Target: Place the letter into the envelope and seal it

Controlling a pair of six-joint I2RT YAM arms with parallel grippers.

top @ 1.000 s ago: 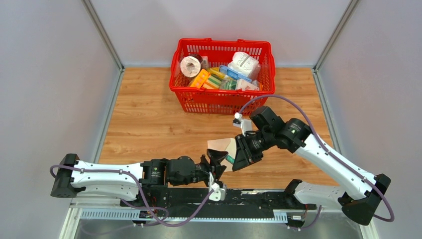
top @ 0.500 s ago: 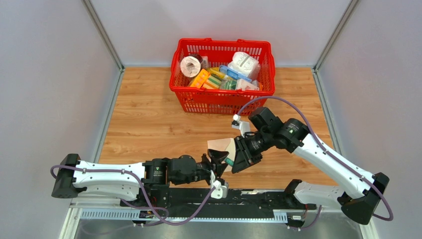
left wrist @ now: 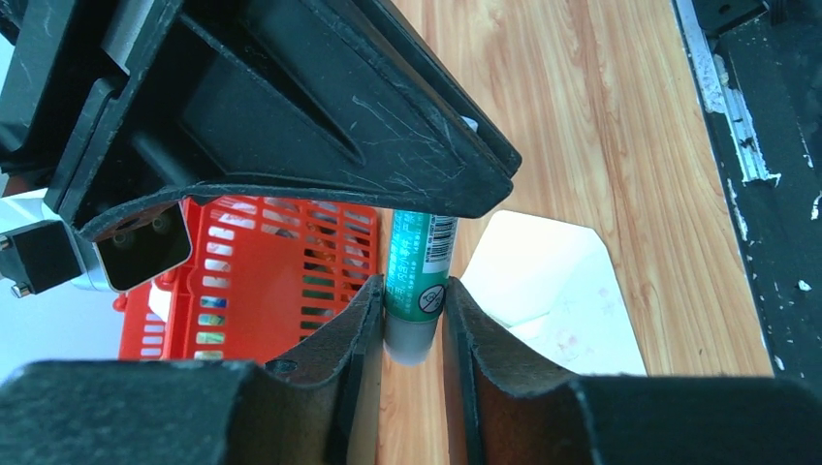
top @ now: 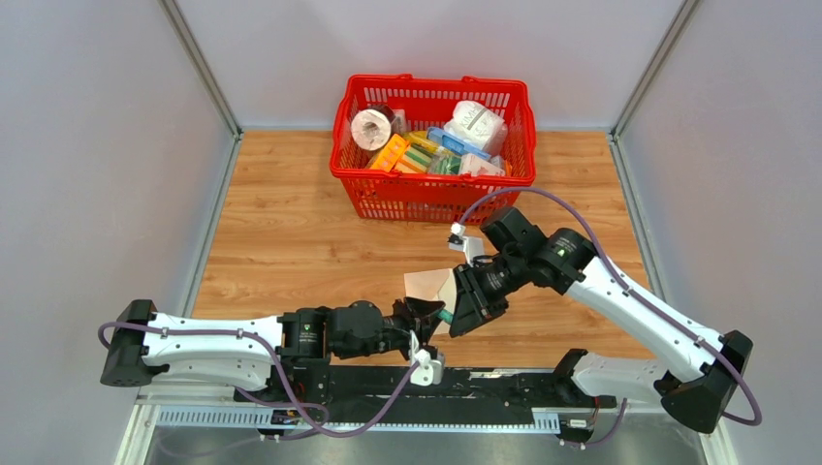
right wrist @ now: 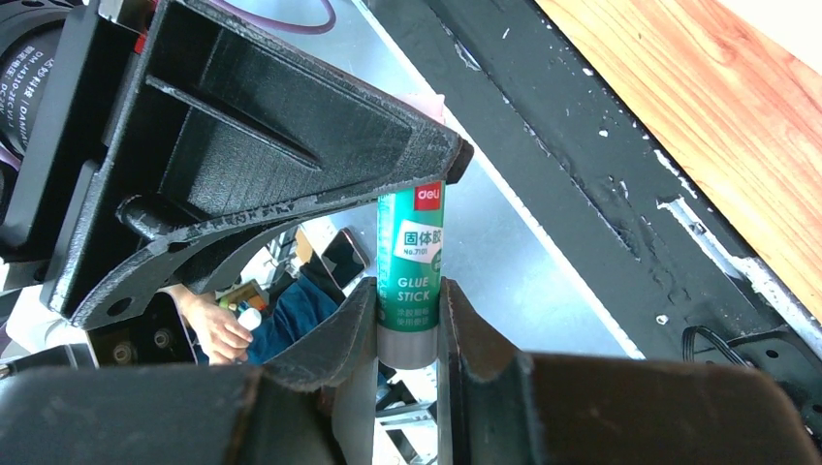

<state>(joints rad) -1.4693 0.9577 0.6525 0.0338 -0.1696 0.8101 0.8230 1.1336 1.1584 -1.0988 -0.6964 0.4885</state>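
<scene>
1. Top view: Narrowing over the last second, the left gripper [top: 433,315] has drawn its fingers together, and the right gripper [top: 454,312] has edged a little toward it. The two meet tip to tip above the table [top: 291,232], with a green glue stick [top: 444,316] bridging them. The envelope [top: 426,284] lies flat on the wood just beyond the left gripper's tips, partly hidden under the right gripper. A red basket [top: 431,199] stands well beyond both.

2. Left wrist view: The left fingers [left wrist: 361,320] press both sides of the stick's grey end, their gap only as wide as the stick. The right gripper's black fingers cover the other end. On the table past the fingertips lies a pale paper shape with clipped corners, seemingly the envelope with its flap open.

3. Right wrist view: The right fingers [right wrist: 354,325] are clamped just as narrowly on the grey end nearest them, below the green label. The left gripper grips the far end.

4. Progress: No separate letter shows in any view, so it may already be inside the envelope, though that cannot be confirmed. The right gripper appears set to hand the stick over to the left. Gluing the flap, folding it and pressing it down all seem yet to come.
</scene>
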